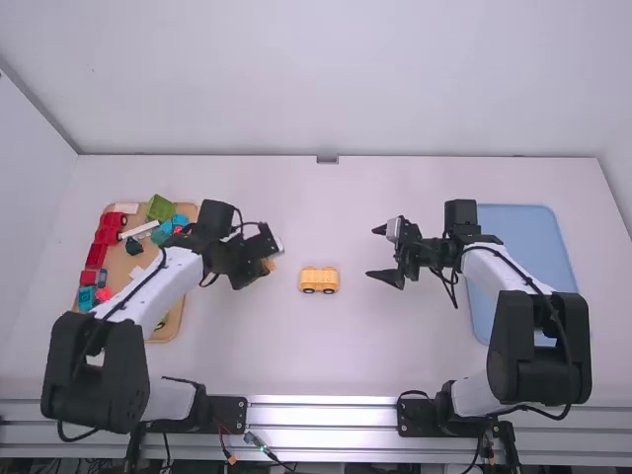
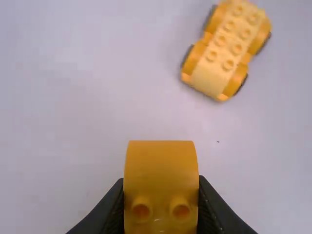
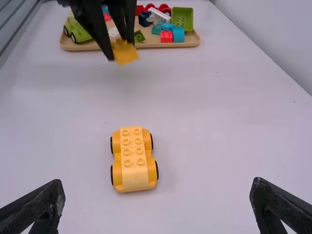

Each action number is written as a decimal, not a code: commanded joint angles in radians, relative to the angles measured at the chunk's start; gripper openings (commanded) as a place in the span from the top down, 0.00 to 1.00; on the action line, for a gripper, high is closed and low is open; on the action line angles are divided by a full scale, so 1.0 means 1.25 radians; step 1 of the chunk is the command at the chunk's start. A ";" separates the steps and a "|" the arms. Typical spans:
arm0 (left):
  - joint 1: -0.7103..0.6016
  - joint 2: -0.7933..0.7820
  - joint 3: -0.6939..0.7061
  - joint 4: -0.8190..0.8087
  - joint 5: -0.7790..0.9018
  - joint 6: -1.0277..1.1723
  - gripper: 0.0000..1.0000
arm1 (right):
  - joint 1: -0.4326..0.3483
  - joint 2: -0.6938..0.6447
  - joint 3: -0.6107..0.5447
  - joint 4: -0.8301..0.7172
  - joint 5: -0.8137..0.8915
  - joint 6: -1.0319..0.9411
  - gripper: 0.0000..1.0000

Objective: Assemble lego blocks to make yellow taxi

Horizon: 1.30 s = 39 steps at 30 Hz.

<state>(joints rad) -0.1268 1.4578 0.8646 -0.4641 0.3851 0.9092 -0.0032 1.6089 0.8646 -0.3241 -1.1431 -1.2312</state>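
Observation:
On the table's middle stands a yellow car base (image 1: 319, 279) with dark wheels; its studded top shows in the left wrist view (image 2: 226, 46) and the right wrist view (image 3: 132, 158). My left gripper (image 1: 267, 265) is left of the car base, above the table. In the left wrist view that gripper (image 2: 161, 195) is shut on a yellow block (image 2: 161, 168) with a curved face and two studs. Right of the car base, my right gripper (image 1: 380, 254) stands apart from it, its fingers spread wide; in the right wrist view, nothing is between the tips of this gripper (image 3: 158, 195).
A wooden tray (image 1: 118, 265) with several red, blue, green and white blocks lies at the far left, partly under the left arm. A blue tray (image 1: 528, 227) lies at the right, partly beneath the right arm.

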 commanded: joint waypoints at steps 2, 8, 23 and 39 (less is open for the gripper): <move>-0.034 0.075 0.010 0.009 -0.033 0.202 0.99 | -0.002 -0.017 0.017 -0.002 -0.019 0.000 0.01; -0.039 0.186 0.068 -0.060 -0.049 0.403 0.99 | -0.012 -0.017 0.017 -0.002 -0.031 0.000 0.01; -0.033 0.286 0.079 0.023 -0.070 0.431 0.85 | -0.013 -0.017 0.017 -0.001 -0.031 0.000 0.01; -0.036 0.287 0.079 0.022 -0.042 0.395 0.52 | -0.013 -0.017 0.017 -0.002 -0.030 0.000 0.01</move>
<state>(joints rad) -0.1738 1.8091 0.9695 -0.4305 0.3073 1.4067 -0.0216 1.6089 0.8646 -0.3241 -1.1683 -1.2335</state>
